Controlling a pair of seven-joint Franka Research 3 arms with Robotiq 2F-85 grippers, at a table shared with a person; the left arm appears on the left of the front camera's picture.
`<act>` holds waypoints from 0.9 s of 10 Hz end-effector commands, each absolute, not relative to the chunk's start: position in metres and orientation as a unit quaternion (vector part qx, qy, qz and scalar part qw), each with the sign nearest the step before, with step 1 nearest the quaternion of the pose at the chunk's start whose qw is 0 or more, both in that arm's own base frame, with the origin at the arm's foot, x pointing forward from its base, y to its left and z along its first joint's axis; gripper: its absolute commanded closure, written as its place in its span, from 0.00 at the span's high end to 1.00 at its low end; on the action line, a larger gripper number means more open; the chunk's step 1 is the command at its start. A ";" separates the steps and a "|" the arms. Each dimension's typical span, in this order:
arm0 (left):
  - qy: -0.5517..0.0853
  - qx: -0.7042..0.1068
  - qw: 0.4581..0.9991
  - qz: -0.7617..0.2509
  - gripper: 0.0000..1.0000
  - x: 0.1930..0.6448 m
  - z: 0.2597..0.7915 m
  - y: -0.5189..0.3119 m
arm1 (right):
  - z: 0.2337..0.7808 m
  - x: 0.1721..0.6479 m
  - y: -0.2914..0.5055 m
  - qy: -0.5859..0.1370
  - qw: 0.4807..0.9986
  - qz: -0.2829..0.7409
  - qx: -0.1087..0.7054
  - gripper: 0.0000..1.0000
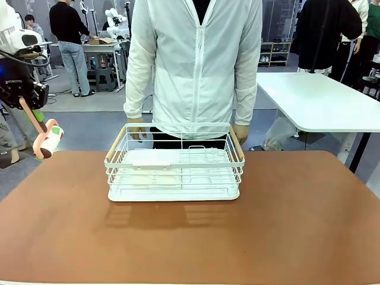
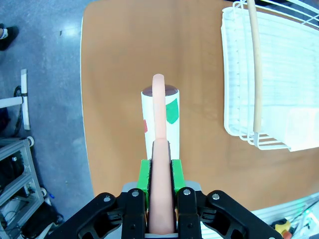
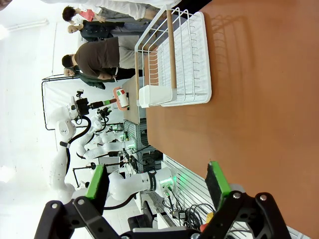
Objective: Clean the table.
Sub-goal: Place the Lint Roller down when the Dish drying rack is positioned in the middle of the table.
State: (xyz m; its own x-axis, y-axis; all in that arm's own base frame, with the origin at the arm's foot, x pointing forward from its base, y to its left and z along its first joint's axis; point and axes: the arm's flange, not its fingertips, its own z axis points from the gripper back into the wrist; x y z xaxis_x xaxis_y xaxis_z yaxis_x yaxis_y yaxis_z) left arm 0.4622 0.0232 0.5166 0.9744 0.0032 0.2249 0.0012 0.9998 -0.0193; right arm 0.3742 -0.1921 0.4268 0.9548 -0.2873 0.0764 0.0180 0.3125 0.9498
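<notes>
My left gripper (image 1: 24, 102) is shut on the pink handle of a lint roller (image 1: 48, 140). The roller's white roll carries green and red marks, and it hangs in the air just past the left far corner of the reddish-brown table (image 1: 190, 237). In the left wrist view the green pads of that gripper (image 2: 160, 172) clamp the handle, and the roller (image 2: 160, 112) points out over the table (image 2: 114, 59) near its edge. My right gripper (image 3: 156, 180) stands open above the table (image 3: 259, 74), with nothing between its fingers.
A white wire basket (image 1: 175, 163) with wooden handles stands at the table's far middle. A person (image 1: 196, 65) in a white jacket stands behind it, with both hands at its far rim. A white-topped table (image 1: 320, 98) stands at the back right.
</notes>
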 end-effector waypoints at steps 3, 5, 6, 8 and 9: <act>-0.113 -0.006 0.994 0.003 0.21 0.464 0.521 0.024 | 0.429 0.373 -0.191 -0.119 0.798 -0.091 0.584 1.00; -0.113 -0.006 0.994 0.003 0.21 0.464 0.521 0.024 | 0.429 0.373 -0.191 -0.119 0.798 -0.091 0.584 1.00; -0.113 -0.006 0.994 0.003 0.21 0.464 0.521 0.024 | 0.429 0.373 -0.191 -0.119 0.798 -0.091 0.584 1.00; -0.113 -0.006 0.994 0.003 0.21 0.464 0.521 0.024 | 0.429 0.373 -0.191 -0.119 0.798 -0.091 0.584 1.00; -0.113 -0.006 0.994 0.003 0.21 0.464 0.521 0.024 | 0.429 0.373 -0.191 -0.119 0.798 -0.091 0.584 1.00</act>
